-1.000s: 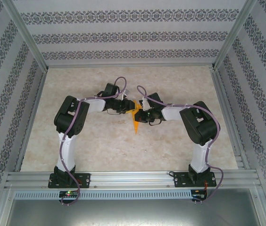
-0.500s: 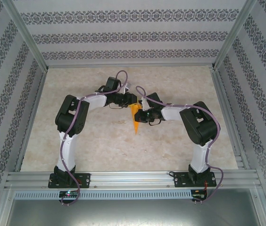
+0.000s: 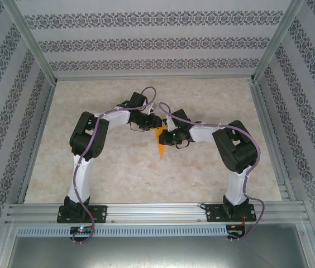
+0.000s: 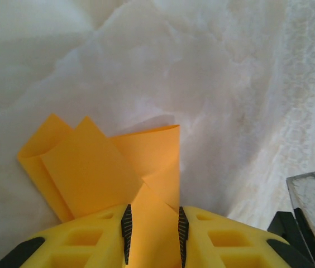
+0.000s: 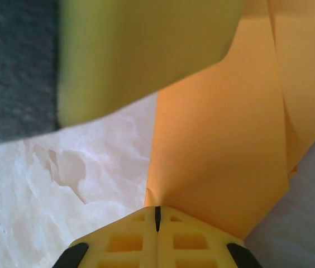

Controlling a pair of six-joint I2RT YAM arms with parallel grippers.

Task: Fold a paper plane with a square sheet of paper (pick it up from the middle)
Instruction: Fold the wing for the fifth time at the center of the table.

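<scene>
table (image 3: pixel 113 178): pale marbled top | walls (image 3: pixel 146 44): patterned stripes | frame (image 3: pixel 157 212): aluminium rail

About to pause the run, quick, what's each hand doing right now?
Left hand: partly closed, orange paper between its fingers.
Right hand: shut on the same paper.

Both arms are reaching inward, elbows bent, meeting mid-table. The left gripper (image 4: pixel 152 234) is standing slightly parted. The right gripper (image 5: pixel 157 218) is pressing fully closed.
</scene>
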